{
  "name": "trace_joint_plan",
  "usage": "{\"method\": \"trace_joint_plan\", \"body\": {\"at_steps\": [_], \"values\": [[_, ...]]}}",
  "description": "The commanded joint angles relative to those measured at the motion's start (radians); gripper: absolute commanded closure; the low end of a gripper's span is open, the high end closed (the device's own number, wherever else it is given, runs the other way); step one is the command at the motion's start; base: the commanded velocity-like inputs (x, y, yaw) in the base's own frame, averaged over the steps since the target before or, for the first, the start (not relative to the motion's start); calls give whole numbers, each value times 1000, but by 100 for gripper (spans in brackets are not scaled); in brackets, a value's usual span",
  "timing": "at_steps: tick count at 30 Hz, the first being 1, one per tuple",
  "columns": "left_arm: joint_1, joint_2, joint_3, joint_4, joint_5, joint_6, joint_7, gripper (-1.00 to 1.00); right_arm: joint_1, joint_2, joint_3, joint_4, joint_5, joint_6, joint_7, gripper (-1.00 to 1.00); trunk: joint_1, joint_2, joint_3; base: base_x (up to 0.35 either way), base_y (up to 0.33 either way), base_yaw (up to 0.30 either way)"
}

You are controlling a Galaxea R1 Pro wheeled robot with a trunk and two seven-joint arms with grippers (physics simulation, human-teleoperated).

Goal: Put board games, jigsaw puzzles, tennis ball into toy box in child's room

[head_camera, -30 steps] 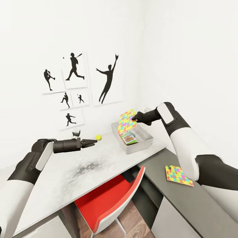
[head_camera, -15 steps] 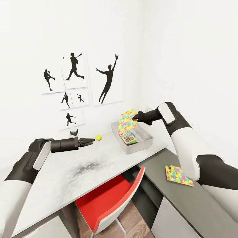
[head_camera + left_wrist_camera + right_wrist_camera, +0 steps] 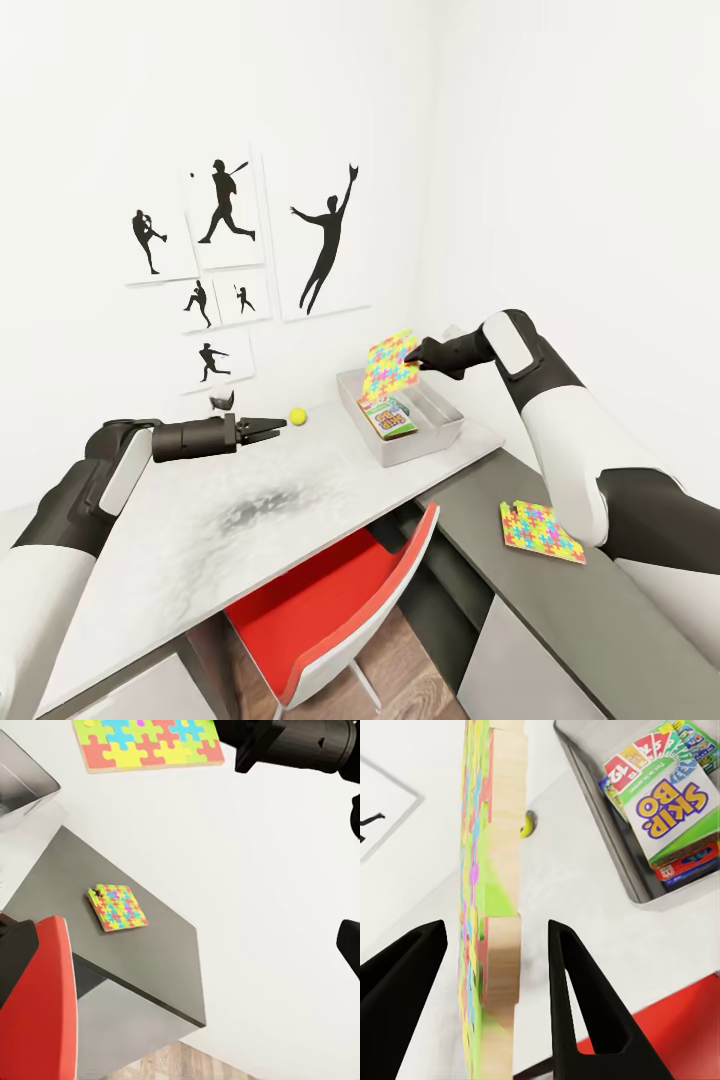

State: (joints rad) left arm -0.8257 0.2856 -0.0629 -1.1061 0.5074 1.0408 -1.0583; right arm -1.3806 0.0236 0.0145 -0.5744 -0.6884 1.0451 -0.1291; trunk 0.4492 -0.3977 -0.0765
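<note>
The toy box [image 3: 441, 432] stands on the table [image 3: 200, 520] near the wall, with a green-edged board game [image 3: 388, 418] lying inside it. Above its far end my right gripper [image 3: 408, 357] is shut on a jigsaw puzzle [image 3: 388, 366], holding it tilted. The right wrist view shows this puzzle [image 3: 493, 892] edge-on between the fingers [image 3: 577, 990], with the box [image 3: 585, 776] beyond. A second jigsaw puzzle [image 3: 541, 531] lies on the dark cabinet top. The tennis ball [image 3: 298, 416] rests on the table just ahead of my open, empty left gripper [image 3: 280, 426].
A red chair [image 3: 330, 610] is pushed under the table's front edge, between the table and the lower dark cabinet [image 3: 600, 620]. Baseball-player silhouettes [image 3: 225, 200] hang on the white wall behind. The left wrist view looks over the cabinet [image 3: 142, 945] and its puzzle [image 3: 118, 907].
My left gripper has drawn back slightly from the tennis ball. The right gripper with its puzzle has shifted a little to the right above the toy box.
</note>
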Motion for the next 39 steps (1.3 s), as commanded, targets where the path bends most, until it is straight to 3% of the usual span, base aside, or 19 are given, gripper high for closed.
{"method": "trace_joint_plan", "body": {"at_steps": [1, 21, 39], "values": [[-1, 0, -1, 0, 1, 4, -2, -100, -1, 0, 1, 0, -10, 2, -10, 100, 1, -2, -2, 91, 8, 0], [0, 1, -2, 0, 0, 3, 0, -100, -2, -2, 2, 4, -8, 2, -10, 100, 1, -2, -2, 123, 46, 0], [0, -3, -1, 0, 0, 2, -2, -100, -2, -1, 2, 5, -5, 2, -10, 100, 1, -2, -2, 116, -89, 0]]}}
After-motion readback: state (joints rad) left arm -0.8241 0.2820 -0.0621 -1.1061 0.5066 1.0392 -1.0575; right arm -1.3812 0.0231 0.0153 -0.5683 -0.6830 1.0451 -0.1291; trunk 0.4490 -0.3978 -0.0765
